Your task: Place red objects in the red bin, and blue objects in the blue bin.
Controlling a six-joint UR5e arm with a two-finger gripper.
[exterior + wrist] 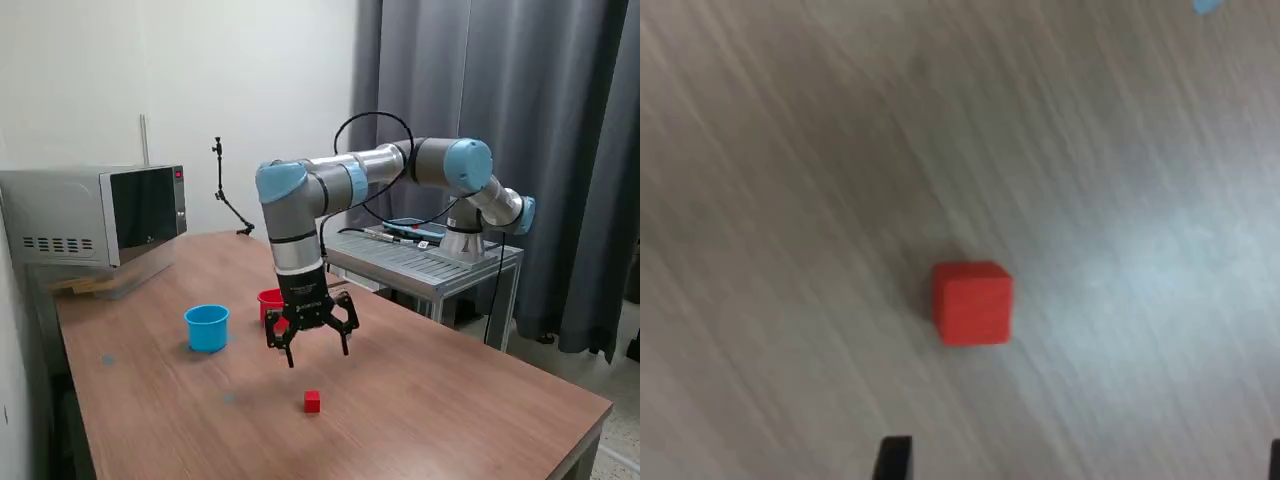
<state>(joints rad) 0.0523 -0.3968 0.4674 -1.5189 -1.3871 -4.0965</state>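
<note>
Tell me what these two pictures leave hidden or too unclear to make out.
- Red cup, exterior view: mostly hidden behind the arm and hand; its inside cannot be seen.
- Blue cup, exterior view: the angle hides whatever is inside.
- Hand, wrist view: only dark fingertips show, cut off by the picture's edge.
- Red cube, wrist view: blurred; no blue cubes appear in either view.

Even indoor light (wrist view blurred, glare-streaked)

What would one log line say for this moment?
gripper: open, above table | red cube: on table, ungrasped | red cup; blue cup: upright
</note>
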